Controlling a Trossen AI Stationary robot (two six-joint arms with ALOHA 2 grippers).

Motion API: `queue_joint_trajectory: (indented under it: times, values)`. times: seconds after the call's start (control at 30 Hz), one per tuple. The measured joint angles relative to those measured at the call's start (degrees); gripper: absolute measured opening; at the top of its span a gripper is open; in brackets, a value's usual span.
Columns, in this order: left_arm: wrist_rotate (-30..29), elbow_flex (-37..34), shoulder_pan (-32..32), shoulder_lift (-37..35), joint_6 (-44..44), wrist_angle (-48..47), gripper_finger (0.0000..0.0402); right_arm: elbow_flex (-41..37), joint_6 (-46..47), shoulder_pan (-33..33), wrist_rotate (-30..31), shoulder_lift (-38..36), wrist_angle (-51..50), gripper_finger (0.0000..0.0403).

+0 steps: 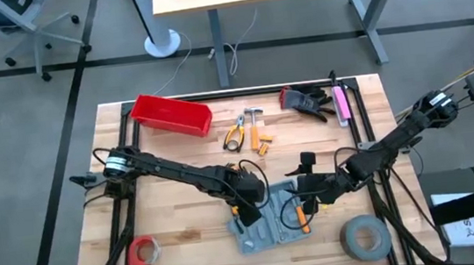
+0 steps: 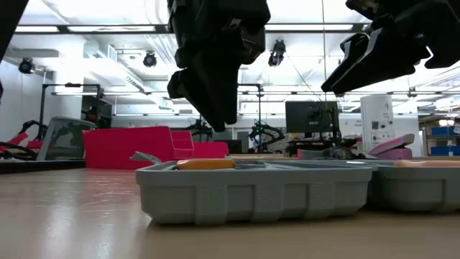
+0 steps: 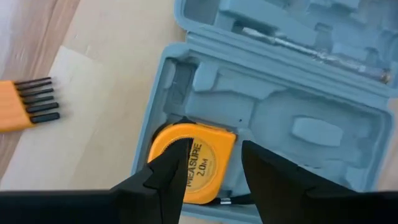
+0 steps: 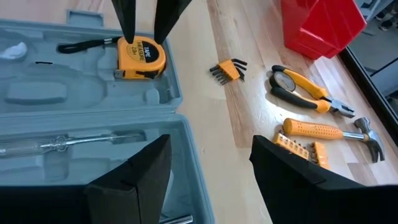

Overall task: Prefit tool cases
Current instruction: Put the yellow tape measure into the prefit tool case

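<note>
Biggest risk I see: the yellow round tape measure (image 3: 189,163) isn't pressed fully into its corner recess of the open grey-blue moulded plastic tool case (image 1: 273,221), and one edge looks propped up. If the left gripper (image 3: 211,171) comes down off-centre, it could tip it out or drag the whole case across the wooden desk (image 1: 187,160). The case lies open near the desk's front edge, around the middle. The left jaws are apart, right above the tape measure, not gripping. The right gripper (image 4: 208,171) hovers over the case's other half, jaws wide apart, holding nothing.
</note>
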Motion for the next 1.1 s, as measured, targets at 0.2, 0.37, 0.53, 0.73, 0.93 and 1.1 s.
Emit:
queue_joint_trajectory:
  times: [0.2,0.37,0.53,0.73,0.93,1.1]
  values:
    - [0.01,-1.21,-0.40,0.00,7.67,-0.15,0.0138,0.00,-0.08,0.00,-0.01,0.00,0.24,0.0199]
    - [0.19,-1.79,-0.65,0.00,15.14,-0.31,0.0125,0.00,-0.08,0.00,-0.06,0.00,0.24,0.0199]
    - [1.29,-1.79,-0.35,-0.01,16.15,-0.27,0.0121,0.00,-0.08,0.00,-0.19,0.00,0.24,0.0199]
    - [3.09,-1.79,-0.26,-0.02,14.53,-0.62,0.0127,0.00,-0.20,0.00,-0.19,0.00,0.26,0.0199]
    - [3.08,-1.80,-0.15,0.81,12.61,-1.30,0.0119,0.00,-0.59,0.00,-0.17,0.00,0.68,0.0199]
    - [4.78,-1.75,-0.04,5.70,11.69,-1.11,0.0116,0.00,-0.39,0.00,-0.17,-0.02,0.65,0.0199]
